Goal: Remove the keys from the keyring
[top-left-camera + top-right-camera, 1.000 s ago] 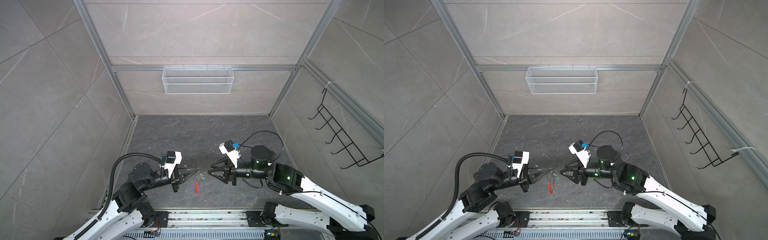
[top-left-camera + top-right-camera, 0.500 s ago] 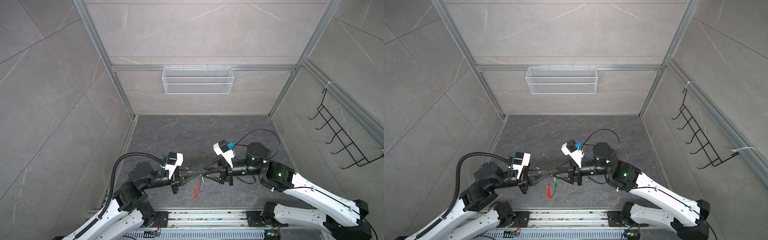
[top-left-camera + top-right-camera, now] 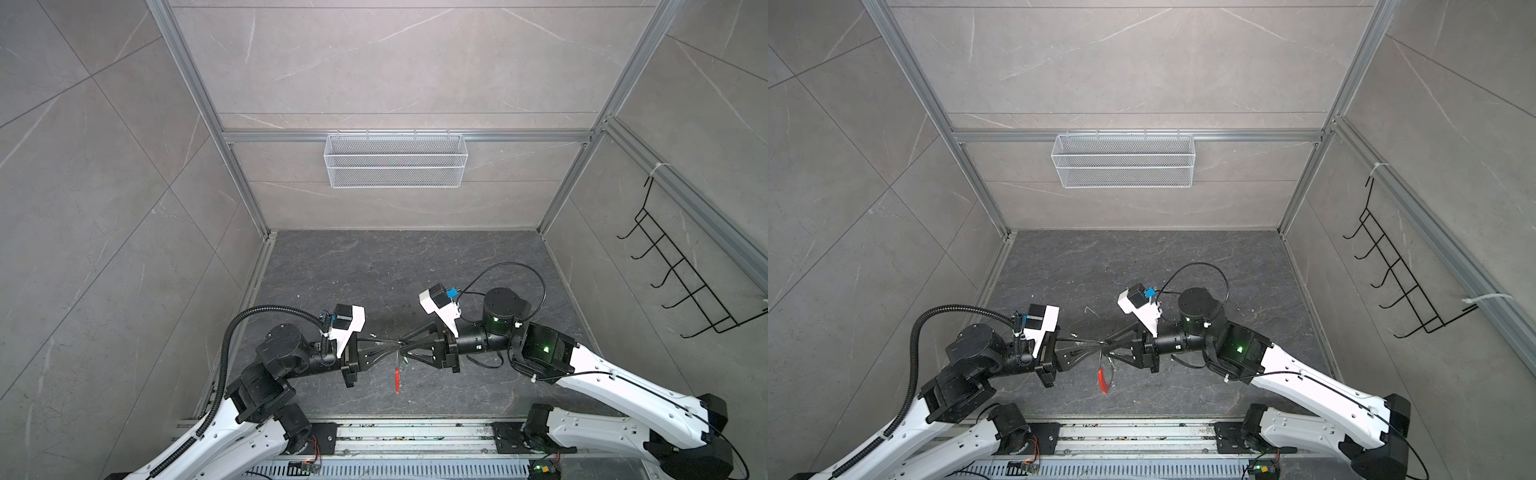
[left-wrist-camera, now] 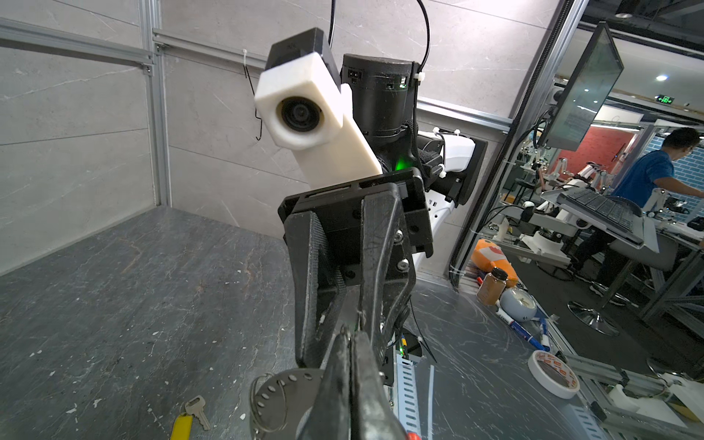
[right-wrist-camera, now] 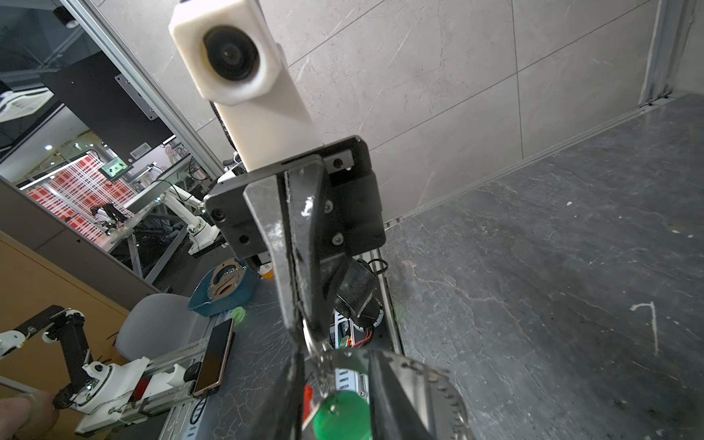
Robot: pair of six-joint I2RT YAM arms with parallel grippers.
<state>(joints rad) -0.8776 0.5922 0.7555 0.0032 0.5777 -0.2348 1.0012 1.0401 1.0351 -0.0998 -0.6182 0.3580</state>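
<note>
While left gripper (image 4: 352,339) clamps the springy keyring (image 4: 282,394), right gripper (image 5: 335,360), jaws apart, should pinch the light green key (image 5: 341,413) by its head

Above the front middle of the table (image 3: 374,270), the left gripper (image 3: 392,344) and right gripper (image 3: 405,348) meet tip to tip. The keyring (image 3: 397,379) hangs below the tips. The hanging key (image 5: 339,415) sits between the right gripper's fingers (image 5: 388,400). The loose key (image 4: 198,409) lies flat on the table, off the keyring. The basket (image 3: 395,166) hangs on the rear wall.
</note>
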